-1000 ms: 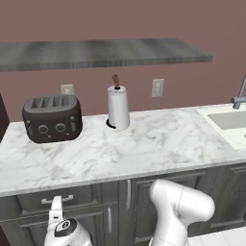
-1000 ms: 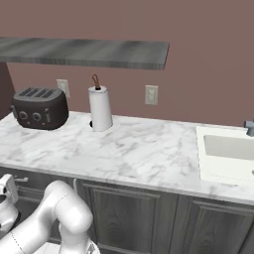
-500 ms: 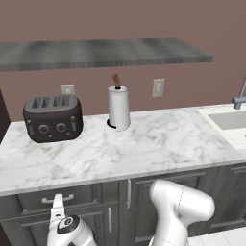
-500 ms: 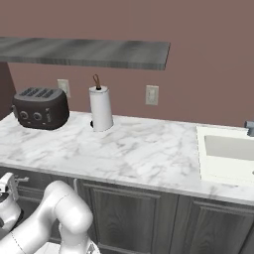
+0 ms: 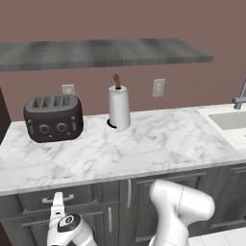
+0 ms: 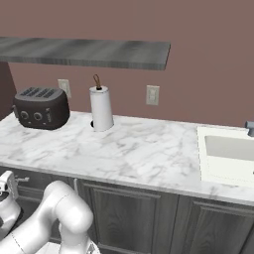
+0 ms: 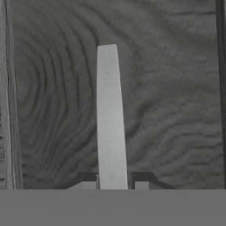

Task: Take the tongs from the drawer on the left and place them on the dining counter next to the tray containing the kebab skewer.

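Observation:
The drawer (image 5: 29, 201) sits closed under the left end of the marble counter, its dark wood-grain front (image 7: 172, 97) close before the hand. My gripper (image 5: 58, 205) is low at the drawer front, also seen at the left edge in the right base view (image 6: 6, 182). In the hand view the gripper (image 7: 112, 184) is shut on the drawer's silver bar handle (image 7: 109, 119), which runs up between the two dark tips. The tongs are hidden. The dining counter and the tray are out of view.
A dark toaster (image 5: 53, 117) and a paper towel roll (image 5: 118, 106) stand on the narrow marble counter (image 5: 158, 144). A sink (image 5: 230, 122) lies at the right end. Cabinet doors with vertical handles (image 5: 129, 193) stand beside the drawer. A grey shelf (image 5: 105, 53) hangs above.
The jaws have closed onto the drawer's bar handle. The arm and the drawer have hardly moved.

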Motion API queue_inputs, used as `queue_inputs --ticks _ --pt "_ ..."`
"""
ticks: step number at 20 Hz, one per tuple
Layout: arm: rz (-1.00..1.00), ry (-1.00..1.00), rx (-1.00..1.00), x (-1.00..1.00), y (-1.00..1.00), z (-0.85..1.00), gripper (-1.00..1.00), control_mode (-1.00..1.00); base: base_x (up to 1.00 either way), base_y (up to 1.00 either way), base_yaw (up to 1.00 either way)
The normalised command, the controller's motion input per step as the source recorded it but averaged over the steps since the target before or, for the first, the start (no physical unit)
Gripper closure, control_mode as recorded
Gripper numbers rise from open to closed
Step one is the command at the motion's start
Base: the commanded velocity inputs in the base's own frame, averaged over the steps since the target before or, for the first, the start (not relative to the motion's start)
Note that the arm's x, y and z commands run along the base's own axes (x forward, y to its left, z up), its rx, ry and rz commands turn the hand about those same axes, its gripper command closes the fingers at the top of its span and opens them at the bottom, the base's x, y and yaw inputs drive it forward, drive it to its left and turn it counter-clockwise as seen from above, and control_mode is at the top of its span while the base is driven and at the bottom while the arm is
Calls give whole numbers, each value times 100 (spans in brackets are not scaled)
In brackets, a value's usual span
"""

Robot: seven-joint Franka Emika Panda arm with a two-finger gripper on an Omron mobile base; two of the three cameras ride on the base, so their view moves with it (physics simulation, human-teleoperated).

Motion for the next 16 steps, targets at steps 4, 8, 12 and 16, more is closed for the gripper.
queue_inputs --ticks 4,8,12,16 --pt "0 0 0 -13 -8 0 100 -100 0 0 0" --pt "0 -2 0 -36 0 0 100 -100 0 0 0" --pt "0 -6 0 -55 0 0 100 -100 0 0 0" --pt "0 0 0 -62 0 0 100 -100 0 0 0"
